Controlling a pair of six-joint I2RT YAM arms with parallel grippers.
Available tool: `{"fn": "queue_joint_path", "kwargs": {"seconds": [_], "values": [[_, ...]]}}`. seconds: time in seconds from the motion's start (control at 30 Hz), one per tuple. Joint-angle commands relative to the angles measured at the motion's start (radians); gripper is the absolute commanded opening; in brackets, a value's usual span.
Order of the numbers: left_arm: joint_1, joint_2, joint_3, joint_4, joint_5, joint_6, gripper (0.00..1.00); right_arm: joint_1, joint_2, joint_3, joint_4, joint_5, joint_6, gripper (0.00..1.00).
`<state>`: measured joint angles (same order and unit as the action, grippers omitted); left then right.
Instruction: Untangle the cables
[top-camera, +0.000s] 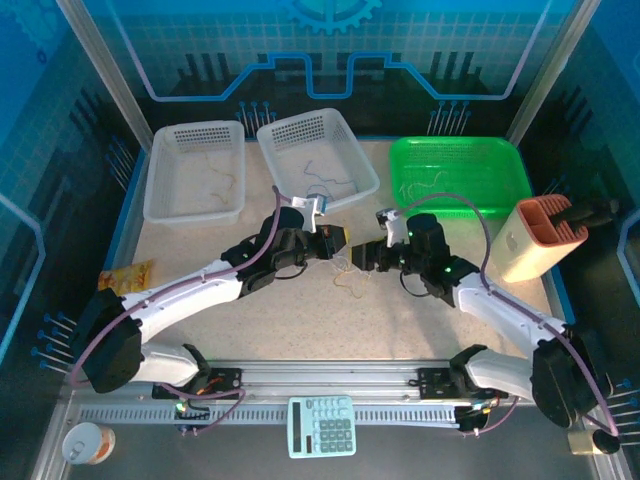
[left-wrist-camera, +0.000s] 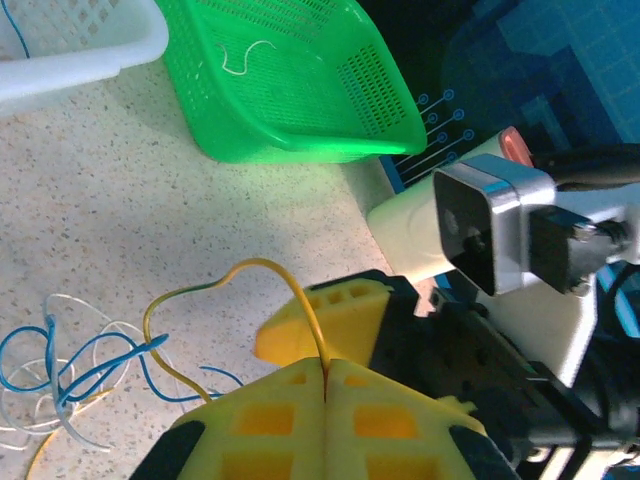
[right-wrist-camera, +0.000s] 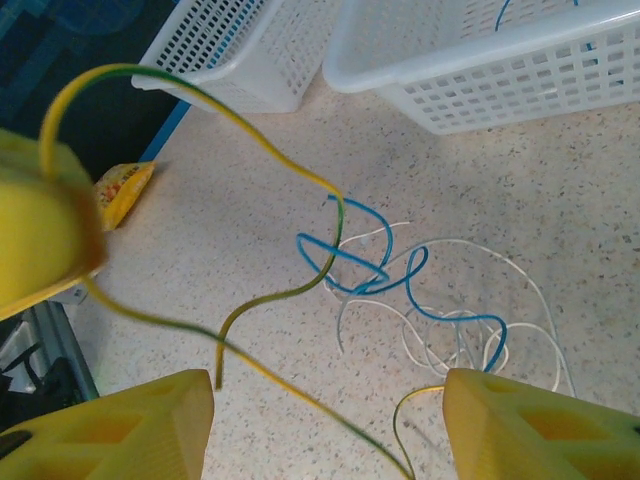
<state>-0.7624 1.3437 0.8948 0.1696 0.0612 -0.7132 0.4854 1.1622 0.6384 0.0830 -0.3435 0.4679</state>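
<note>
Left wrist close-up: left fingers (left-wrist-camera: 262, 420) tight on yellow cable (left-wrist-camera: 250, 263); right wrist: right fingers (right-wrist-camera: 540, 430) apart over blue-white tangle (right-wrist-camera: 372, 283).

From above, bare counter (top-camera: 345, 335) lies open from the cable tangle (top-camera: 350, 282) toward 6 o'clock as far as the rail (top-camera: 330, 380), flanked by the left arm (top-camera: 200, 290) at 8 o'clock and the right arm (top-camera: 500, 305) at 4. The left tool (top-camera: 336, 240) at 11 and the right tool (top-camera: 364, 260) at 1 crowd the tangle, a yellow cable (right-wrist-camera: 250, 150) arcing in the air between them. Beyond, the left white basket (top-camera: 152, 190), middle white basket (top-camera: 300, 130), green basket (top-camera: 500, 180) and cream holder (top-camera: 530, 250) wall off 10 to 3 o'clock.
</note>
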Motion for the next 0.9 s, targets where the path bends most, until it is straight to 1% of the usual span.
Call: {"fn": "queue_joint_path", "kwargs": {"seconds": [0.0, 0.07, 0.13, 0.2, 0.3, 0.53, 0.6, 0.8, 0.87], "values": [[-0.005, 0.0, 0.033, 0.015, 0.02, -0.045, 0.0, 0.018, 0.047, 0.027, 0.053, -0.018, -0.03, 0.61], [-0.005, -0.006, 0.038, 0.014, 0.019, -0.061, 0.0, 0.023, 0.075, 0.02, 0.066, -0.018, -0.033, 0.53], [-0.004, -0.017, 0.044, 0.014, 0.019, -0.078, 0.0, 0.024, 0.099, 0.001, 0.085, -0.014, -0.033, 0.38], [-0.004, -0.031, 0.055, 0.013, 0.021, -0.088, 0.0, 0.024, 0.118, -0.02, 0.103, -0.004, -0.034, 0.27], [-0.004, -0.059, 0.079, 0.007, 0.025, -0.102, 0.0, 0.023, 0.148, -0.049, 0.125, 0.018, -0.031, 0.16], [-0.004, -0.143, 0.138, -0.018, 0.02, -0.095, 0.0, 0.024, 0.229, -0.101, 0.182, 0.035, -0.005, 0.1], [-0.004, -0.166, 0.156, -0.025, 0.019, -0.089, 0.0, 0.024, 0.252, -0.111, 0.221, 0.034, 0.006, 0.08], [-0.003, -0.216, 0.189, -0.03, 0.015, -0.075, 0.0, 0.029, 0.3, -0.128, 0.253, 0.038, 0.024, 0.05], [-0.004, -0.228, 0.197, -0.029, 0.013, -0.067, 0.0, 0.032, 0.311, -0.131, 0.255, 0.041, 0.026, 0.06]]}}
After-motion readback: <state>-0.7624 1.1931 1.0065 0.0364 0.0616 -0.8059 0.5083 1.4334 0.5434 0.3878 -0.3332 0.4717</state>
